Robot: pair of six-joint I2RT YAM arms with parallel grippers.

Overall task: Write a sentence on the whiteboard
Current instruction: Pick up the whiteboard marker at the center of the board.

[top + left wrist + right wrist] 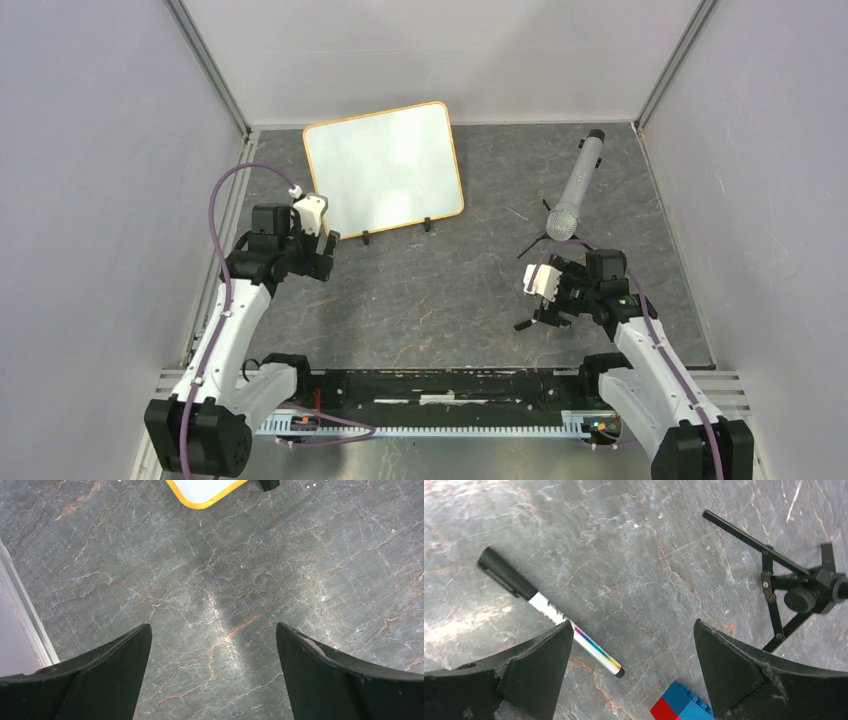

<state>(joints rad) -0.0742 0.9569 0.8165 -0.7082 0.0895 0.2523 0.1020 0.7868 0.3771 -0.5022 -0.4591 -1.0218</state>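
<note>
The whiteboard (383, 168) sits in the upper centre-left of the overhead frame, flat on the grey marbled bench (450, 290). It's a rounded rectangle, a touch skewed, with a thin orange-tan frame, a glossy white face and two small black clip feet on its lower edge. Over to the left tool (212, 627): it's spread wide and hovering over bare bench with nothing between the fingers, the board's corner peeking in at top centre of its view. The right tool (633, 622) is spread just as wide and gripping nothing. Below it lies a black-capped marker (549, 612), running under the left finger in frame. A blue-and-red block (681, 705) sits at the bottom edge, and a black tripod (794, 590) stands upper right.
</note>
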